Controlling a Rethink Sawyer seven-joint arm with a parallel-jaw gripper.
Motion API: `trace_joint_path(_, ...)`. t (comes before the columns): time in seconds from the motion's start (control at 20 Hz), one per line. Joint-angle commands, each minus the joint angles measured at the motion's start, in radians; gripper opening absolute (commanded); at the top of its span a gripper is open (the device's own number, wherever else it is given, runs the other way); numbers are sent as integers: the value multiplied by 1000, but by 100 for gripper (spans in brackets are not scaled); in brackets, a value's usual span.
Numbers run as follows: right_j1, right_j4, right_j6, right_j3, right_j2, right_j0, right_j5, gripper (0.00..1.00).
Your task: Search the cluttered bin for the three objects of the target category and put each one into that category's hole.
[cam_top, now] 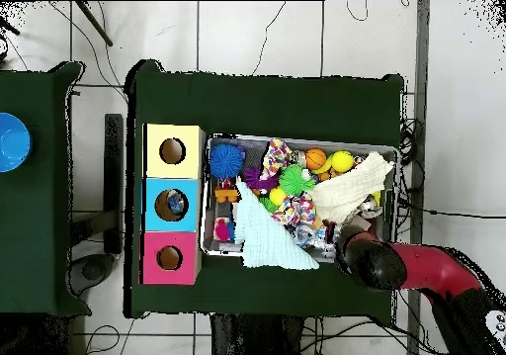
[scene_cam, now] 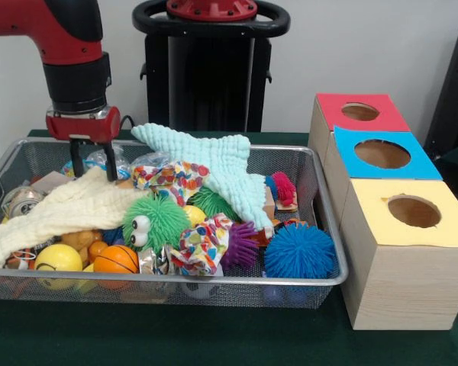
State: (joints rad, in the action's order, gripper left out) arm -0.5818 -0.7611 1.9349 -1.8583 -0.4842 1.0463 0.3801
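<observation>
A wire mesh bin holds a heap of toys and cloths. My gripper hangs open in its far left corner, fingertips just above a crinkly plastic packet and beside a cream cloth; nothing is between the fingers. A mint cloth drapes over the middle. Around it lie a green fuzzy toy with eyes, a blue spiky ball, a purple spiky ball, an orange basketball and a yellow ball. In the overhead view the arm's wrist hides the gripper.
Three wooden boxes with round holes stand in a row beside the bin: red, blue and yellow. Overhead, something lies inside the blue box's hole. A blue bowl sits on a separate table.
</observation>
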Motion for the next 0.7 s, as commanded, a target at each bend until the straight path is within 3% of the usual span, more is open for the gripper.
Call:
trace_joint_path(0.05, -72, -46, -176, -115, -86, 25, 27, 100)
trace_joint_path(0.55, -185, 25, -157, -187, -145, 59, 75, 100)
trace_joint_path(0.7, -182, 17, -152, -188, -145, 63, 77, 100)
